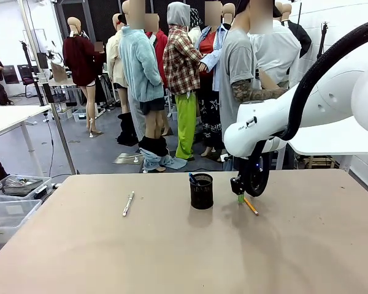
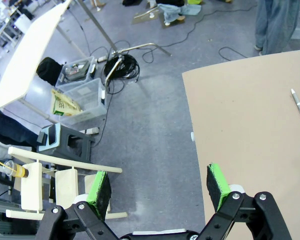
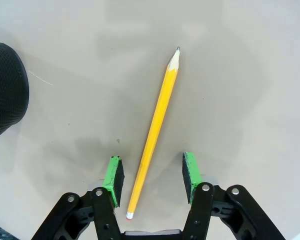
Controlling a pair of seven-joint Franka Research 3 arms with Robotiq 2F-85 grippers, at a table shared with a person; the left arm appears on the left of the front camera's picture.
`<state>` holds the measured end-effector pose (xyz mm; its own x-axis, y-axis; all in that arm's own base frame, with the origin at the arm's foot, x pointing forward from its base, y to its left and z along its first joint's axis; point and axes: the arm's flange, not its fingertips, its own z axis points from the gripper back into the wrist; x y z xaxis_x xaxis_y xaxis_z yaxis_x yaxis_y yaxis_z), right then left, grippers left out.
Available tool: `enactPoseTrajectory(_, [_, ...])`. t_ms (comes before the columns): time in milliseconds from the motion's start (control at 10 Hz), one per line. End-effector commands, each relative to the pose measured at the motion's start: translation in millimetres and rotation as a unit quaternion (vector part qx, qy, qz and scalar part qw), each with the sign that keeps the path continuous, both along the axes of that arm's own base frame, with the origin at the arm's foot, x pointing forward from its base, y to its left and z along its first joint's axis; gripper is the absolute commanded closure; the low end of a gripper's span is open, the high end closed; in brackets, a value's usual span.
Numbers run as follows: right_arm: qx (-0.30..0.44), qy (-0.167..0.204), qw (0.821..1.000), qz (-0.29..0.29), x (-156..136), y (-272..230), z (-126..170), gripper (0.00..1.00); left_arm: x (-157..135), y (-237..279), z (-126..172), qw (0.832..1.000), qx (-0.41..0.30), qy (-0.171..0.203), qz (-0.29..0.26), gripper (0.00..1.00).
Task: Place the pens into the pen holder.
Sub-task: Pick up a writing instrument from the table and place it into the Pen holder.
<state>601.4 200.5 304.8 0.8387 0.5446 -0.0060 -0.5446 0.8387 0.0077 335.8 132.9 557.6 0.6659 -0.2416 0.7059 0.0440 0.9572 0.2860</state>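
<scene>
1. Right tool point(image 3: 152, 172) sits low over the surface point(image 3: 240, 75). Its green pads stand partly apart, one on either side of the orange-yellow pencil point(image 3: 157, 120). Neither pad visibly presses the pencil, so nothing is gripped.
2. The pencil lies flat on the surface, with its eraser end between the pads and its sharpened tip pointing away from the wrist.
3. The pen holder point(image 1: 201, 191) stands upright near the middle of the surface, close to the right tool on the robot's left of it. A dark blue pen point(image 1: 192, 179) sticks up past its rim.
4. The silver-white pen point(image 1: 128, 204) lies flat on the surface, well apart from the holder, farther to the robot's left.
5. The left tool point(image 2: 160, 185) is spread wide and empty, hanging over the floor point(image 2: 140, 125) beside the surface's edge.
</scene>
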Motion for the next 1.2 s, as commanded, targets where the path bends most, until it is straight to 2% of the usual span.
enactPoseTrajectory(0, [-0.003, -0.01, 1.0, -0.017, -2.1, 2.2, -8.5, 0.4, 1.0, 2.3, -0.8, 1.0, 0.01, -0.004, 0.0, 0.0])
enactPoseTrajectory(100, [-0.004, -0.01, 1.0, -0.015, -2.7, 2.5, -9.5, 0.5, 1.0, 2.3, -0.8, 1.0, 0.01, -0.004, 0.0, 0.0])
enactPoseTrajectory(300, [-0.013, -0.011, 1.0, -0.011, -3.6, 3.2, -11.0, 0.89, 1.0, 2.3, -0.8, 1.0, 0.01, -0.004, 0.0, 0.0])
enactPoseTrajectory(400, [-0.015, -0.01, 1.0, -0.009, -3.7, 4.2, -11.8, 1.0, 1.0, 2.3, -0.8, 1.0, 0.01, -0.004, 0.0, 0.0])
enactPoseTrajectory(900, [-0.013, 0.001, 1.0, 0.009, -3.1, 5.0, -11.6, 1.0, 1.0, 2.3, -0.8, 1.0, 0.01, -0.004, 0.0, 0.0])
enactPoseTrajectory(1100, [0.075, -0.008, 0.996, 0.053, -5.8, -13.5, 4.1, 1.0, 1.0, 2.3, -0.8, 1.0, 0.01, -0.004, 0.0, 0.0])
